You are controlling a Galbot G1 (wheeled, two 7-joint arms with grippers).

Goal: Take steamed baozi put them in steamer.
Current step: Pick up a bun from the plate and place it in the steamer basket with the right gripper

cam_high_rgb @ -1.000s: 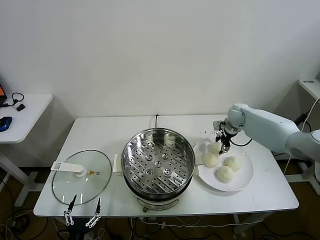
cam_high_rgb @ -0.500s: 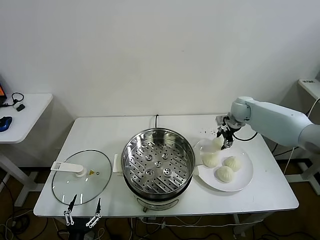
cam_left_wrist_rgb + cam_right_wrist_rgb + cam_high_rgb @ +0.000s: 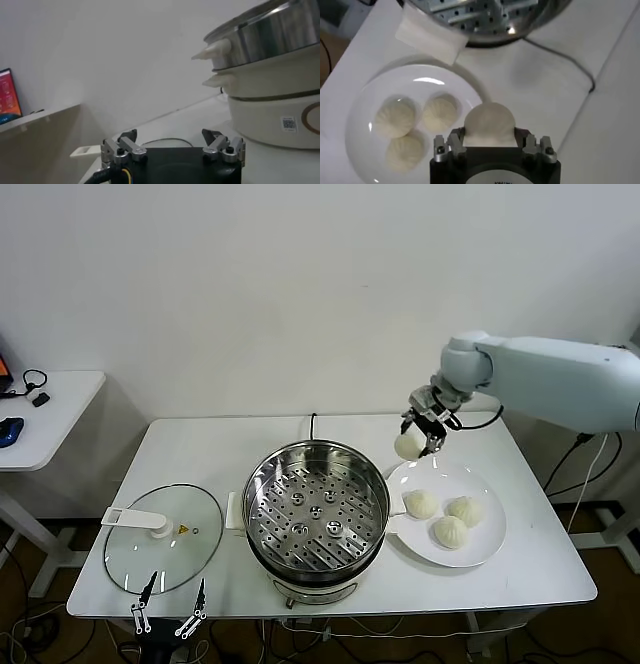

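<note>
Overhead, the right pincer hung in the air above the far rim of the white plate, between the plate and the steamer, and its fingers were closed partway around one steamed baozi. In the right wrist view that bun sat snug between the two fingers, its pale rounded top poking out beyond them, clear of the surface below.

Three more steamed baozi lay on the plate in a loose cluster: one nearest the steamer, one just beside it toward the robot's right, and one nearest the front edge. The wrist camera showed the same trio bunched together on one half of the plate, touching or almost touching one another.

The steamer stood in the middle of the surface, lid off, with its perforated tray bare. A white side handle stuck out toward the glass lid, which lay flat on the surface to the robot's left, well apart from the plate.

The left pincer waited low at the front edge of the surface, just in front of the glass lid; its fingers stood spread wide with nothing between them, and the steamer's base loomed beside it in the left wrist view.
</note>
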